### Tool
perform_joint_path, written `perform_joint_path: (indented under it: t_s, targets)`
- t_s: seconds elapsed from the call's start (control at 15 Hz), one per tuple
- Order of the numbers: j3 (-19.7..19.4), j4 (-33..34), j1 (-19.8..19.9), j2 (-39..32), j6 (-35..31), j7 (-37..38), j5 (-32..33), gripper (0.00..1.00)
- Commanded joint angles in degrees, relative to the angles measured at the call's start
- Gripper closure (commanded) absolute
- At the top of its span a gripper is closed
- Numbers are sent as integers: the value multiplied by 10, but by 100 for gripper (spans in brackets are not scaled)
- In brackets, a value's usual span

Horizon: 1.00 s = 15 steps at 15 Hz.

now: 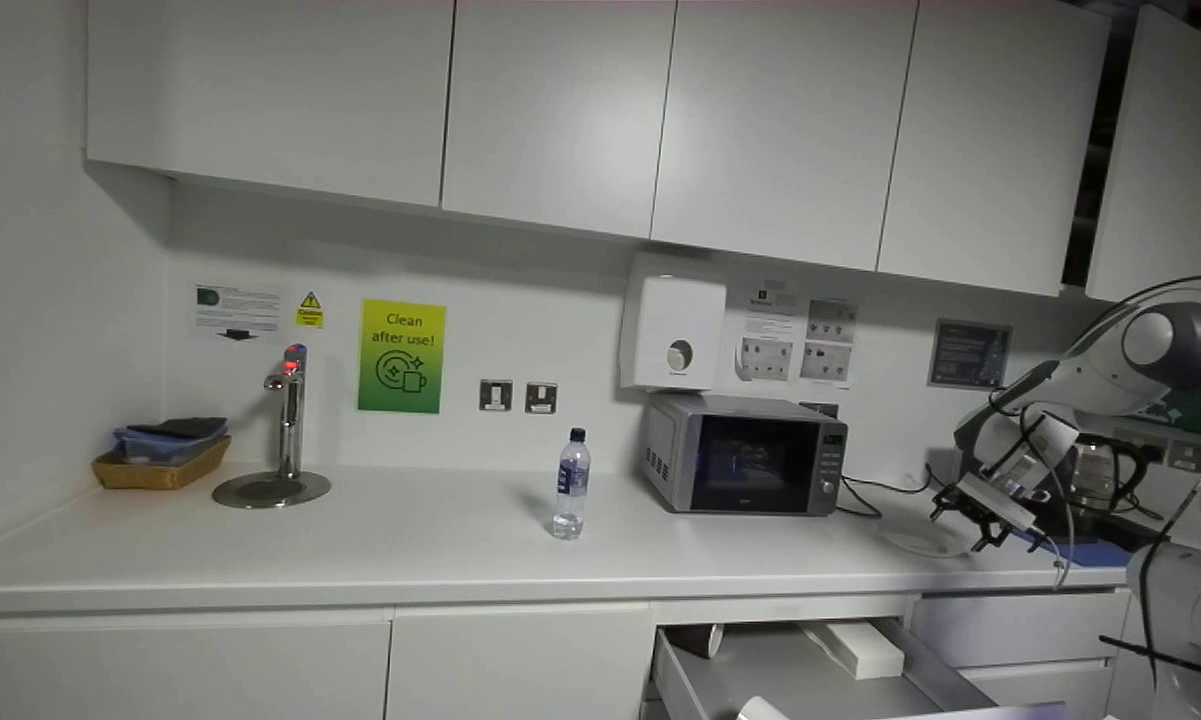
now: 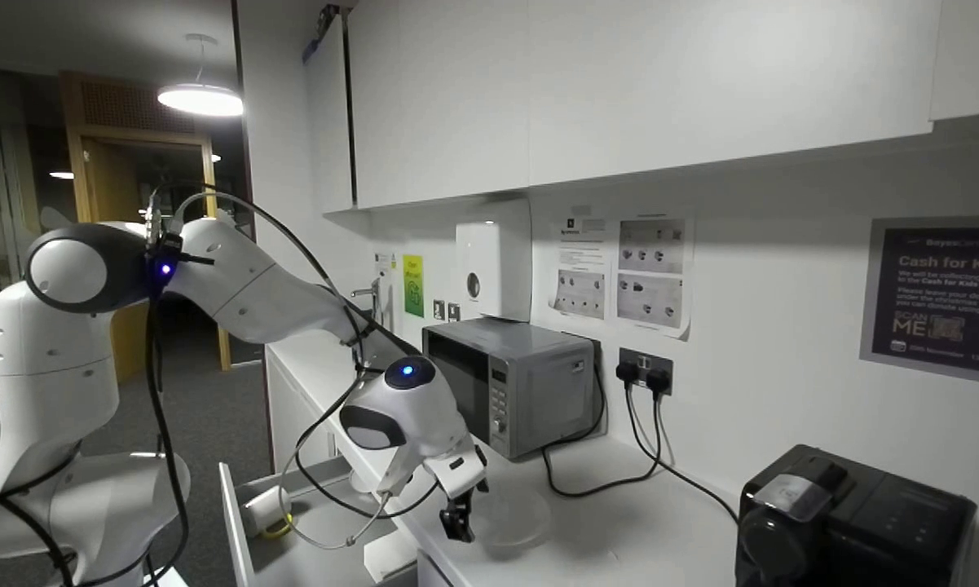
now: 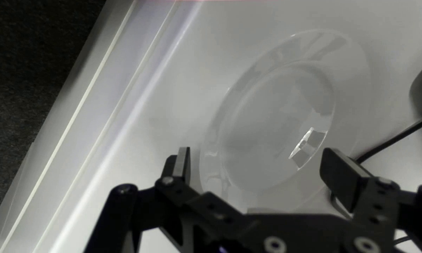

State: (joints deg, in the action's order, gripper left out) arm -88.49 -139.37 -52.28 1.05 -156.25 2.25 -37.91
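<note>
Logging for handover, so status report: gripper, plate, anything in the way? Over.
Gripper open, holding nothing. Plate on counter, ungripped. Nothing seen between them; black cable beside plate.

A long, smooth white counter spreads beneath the jaws. Behind them in an exterior view rises a matt white wall, and flat-fronted, handleless white cabinets hang well above them in both exterior views. Lower than the jaws, a white-fronted drawer with a grey base stands pulled out. Dark grey, speckled carpet lies lower again. Well above the jaws in an exterior view glows a disc-shaped white pendant lamp, with a tan wooden door frame below it; the dark opening inside seems a passage, though too dim to be sure.
</note>
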Motion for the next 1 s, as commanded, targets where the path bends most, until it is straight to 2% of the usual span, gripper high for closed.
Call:
perform_joint_path:
  t_s: [0.0, 0.33, 0.53, 0.6, 0.67, 0.73, 0.93]
  targets:
    - [159, 14, 152, -2, -10, 21, 65, 0]
    - [383, 6, 358, 24, -39, 25, 151, 0]
    - [489, -7, 454, 45, -43, 33, 200, 0]
    - [445, -11, 404, 59, -43, 57, 238, 0]
    - [462, -14, 419, 66, -42, 64, 257, 0]
    - [538, -14, 492, 69, -38, 57, 254, 0]
    - [609, -27, 547, 95, -35, 57, 265, 0]
